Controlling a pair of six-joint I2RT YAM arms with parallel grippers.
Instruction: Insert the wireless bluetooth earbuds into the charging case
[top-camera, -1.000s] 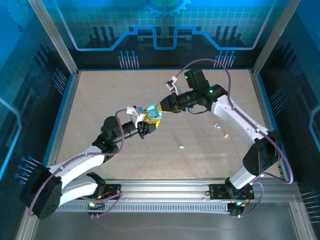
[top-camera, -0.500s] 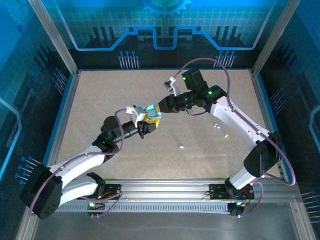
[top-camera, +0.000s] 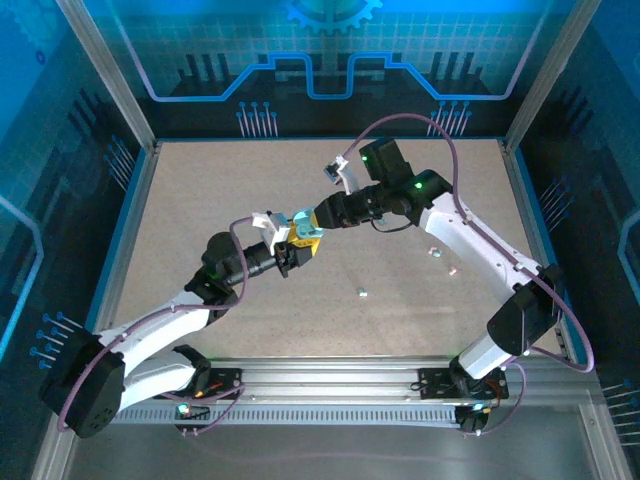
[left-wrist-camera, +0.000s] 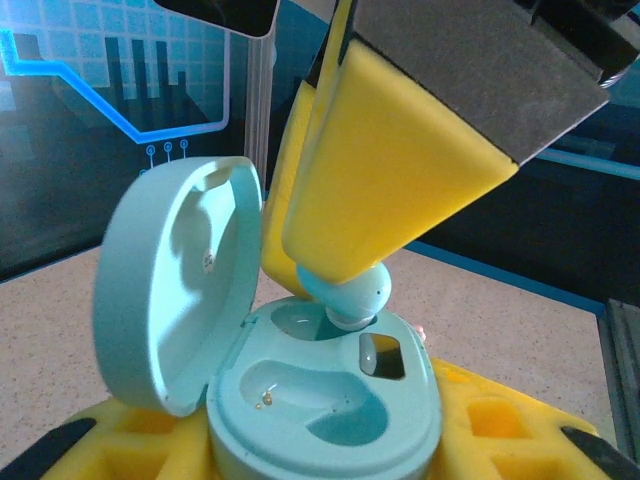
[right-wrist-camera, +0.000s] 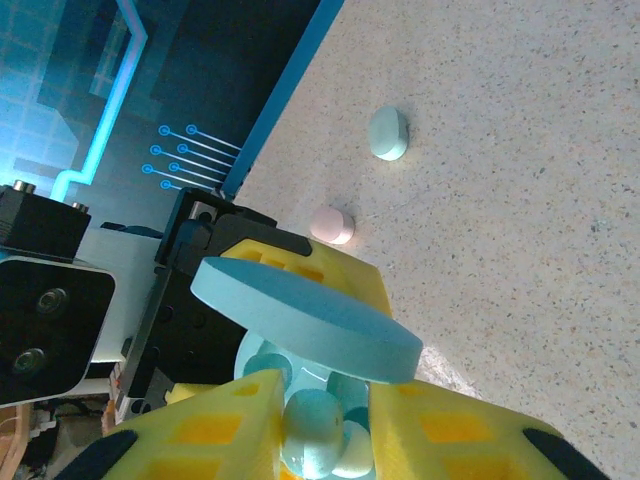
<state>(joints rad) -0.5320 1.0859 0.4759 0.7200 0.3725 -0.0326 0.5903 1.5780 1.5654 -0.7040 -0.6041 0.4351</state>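
My left gripper is shut on the pale teal charging case, which is held off the table with its lid swung open. The near socket of the case is bare. My right gripper comes in from the right and has opened a little around a pale teal earbud. One yellow finger of it stands over the case. The earbud's tip rests at the mouth of the far socket. In the right wrist view the earbud sits between my yellow pads, under the lid's edge.
Three tiny loose pieces lie on the speckled table: one in the middle, two by the right arm. A small teal rounded piece and a pink one lie beyond the case. Blue walls ring the table.
My right gripper has turned a little in place over the case, with the earbud at the socket. The left arm and the case have stayed still.
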